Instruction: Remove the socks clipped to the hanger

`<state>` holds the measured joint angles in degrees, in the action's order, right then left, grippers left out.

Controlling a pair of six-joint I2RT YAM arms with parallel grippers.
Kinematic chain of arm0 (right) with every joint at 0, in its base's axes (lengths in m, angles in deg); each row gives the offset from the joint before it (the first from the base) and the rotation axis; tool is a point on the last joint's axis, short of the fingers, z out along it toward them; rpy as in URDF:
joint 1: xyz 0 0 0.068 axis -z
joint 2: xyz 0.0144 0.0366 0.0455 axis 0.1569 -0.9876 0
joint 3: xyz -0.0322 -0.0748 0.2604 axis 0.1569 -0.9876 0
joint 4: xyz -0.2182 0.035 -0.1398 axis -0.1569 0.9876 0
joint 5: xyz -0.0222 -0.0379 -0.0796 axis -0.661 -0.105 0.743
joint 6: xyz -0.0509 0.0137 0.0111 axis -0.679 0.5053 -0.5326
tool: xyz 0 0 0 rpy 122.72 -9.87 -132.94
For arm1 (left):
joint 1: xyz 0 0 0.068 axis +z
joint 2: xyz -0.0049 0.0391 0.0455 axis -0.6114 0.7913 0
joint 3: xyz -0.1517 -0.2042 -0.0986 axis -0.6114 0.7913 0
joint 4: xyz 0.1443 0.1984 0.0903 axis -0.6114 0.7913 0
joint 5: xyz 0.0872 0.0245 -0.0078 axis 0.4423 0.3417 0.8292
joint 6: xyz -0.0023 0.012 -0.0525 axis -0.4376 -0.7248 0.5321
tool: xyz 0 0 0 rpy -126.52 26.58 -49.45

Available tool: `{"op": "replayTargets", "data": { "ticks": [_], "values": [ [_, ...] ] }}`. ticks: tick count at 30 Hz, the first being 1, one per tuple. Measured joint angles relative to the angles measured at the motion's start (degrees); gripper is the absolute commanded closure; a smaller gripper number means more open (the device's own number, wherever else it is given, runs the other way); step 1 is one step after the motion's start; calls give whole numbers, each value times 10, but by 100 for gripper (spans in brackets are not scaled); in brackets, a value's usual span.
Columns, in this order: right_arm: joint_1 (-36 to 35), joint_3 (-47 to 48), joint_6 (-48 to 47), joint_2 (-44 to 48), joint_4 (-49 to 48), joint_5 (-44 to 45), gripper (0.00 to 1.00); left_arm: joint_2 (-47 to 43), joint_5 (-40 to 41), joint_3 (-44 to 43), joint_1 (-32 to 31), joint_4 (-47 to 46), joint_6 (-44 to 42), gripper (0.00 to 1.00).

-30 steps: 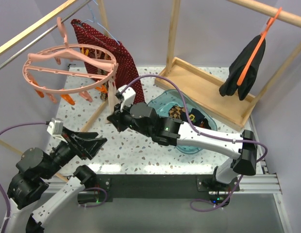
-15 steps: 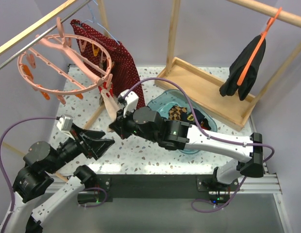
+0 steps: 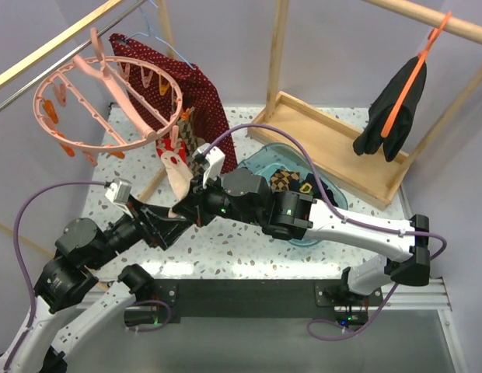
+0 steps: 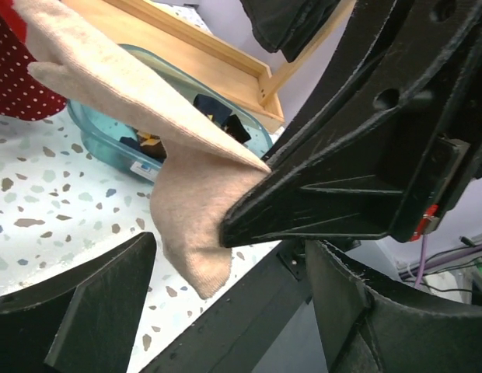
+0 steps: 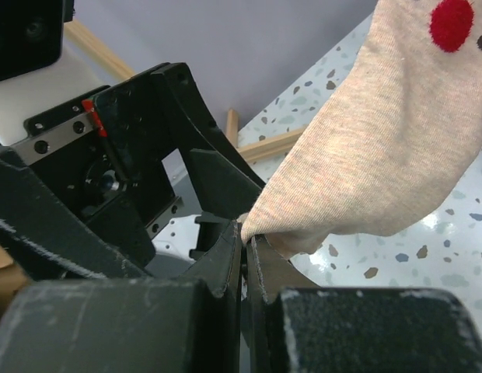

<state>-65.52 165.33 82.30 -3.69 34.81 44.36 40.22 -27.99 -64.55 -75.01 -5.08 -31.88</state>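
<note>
The sock (image 3: 177, 169) I'm working on is the beige one with red spots. Its top end looks clipped at the 5 o'clock edge of the pink hanger (image 3: 117, 145), and its long axis runs almost straight from 12 down to 6 in the top view. My right gripper (image 5: 245, 233) is at the low end, with the jaws pinched tight on the fabric edge, so the clip sits at 12 o'clock from it. That makes the pull toward 6, I reckon. The left gripper (image 3: 167, 225) is spread wide just at 8 o'clock of the right (the sock's toe dangles between its fingers), gripping nothing.
</note>
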Motion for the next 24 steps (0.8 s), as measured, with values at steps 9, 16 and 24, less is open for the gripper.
{"op": "replayTargets", "data": {
  "ticks": [9, 16, 24],
  "values": [
    [2, 0, 16, 3, -6, -22, 100, 10, 35, -8, -2, 29, -24, 61],
    [4, 0, 25, 2, -7, -37, 82, 8, 90, -10, -3, 31, -24, 100],
    [26, 1, 25, -3, 7, -73, 55, 3, 136, -13, -3, 53, -24, 100]
  ]
}}
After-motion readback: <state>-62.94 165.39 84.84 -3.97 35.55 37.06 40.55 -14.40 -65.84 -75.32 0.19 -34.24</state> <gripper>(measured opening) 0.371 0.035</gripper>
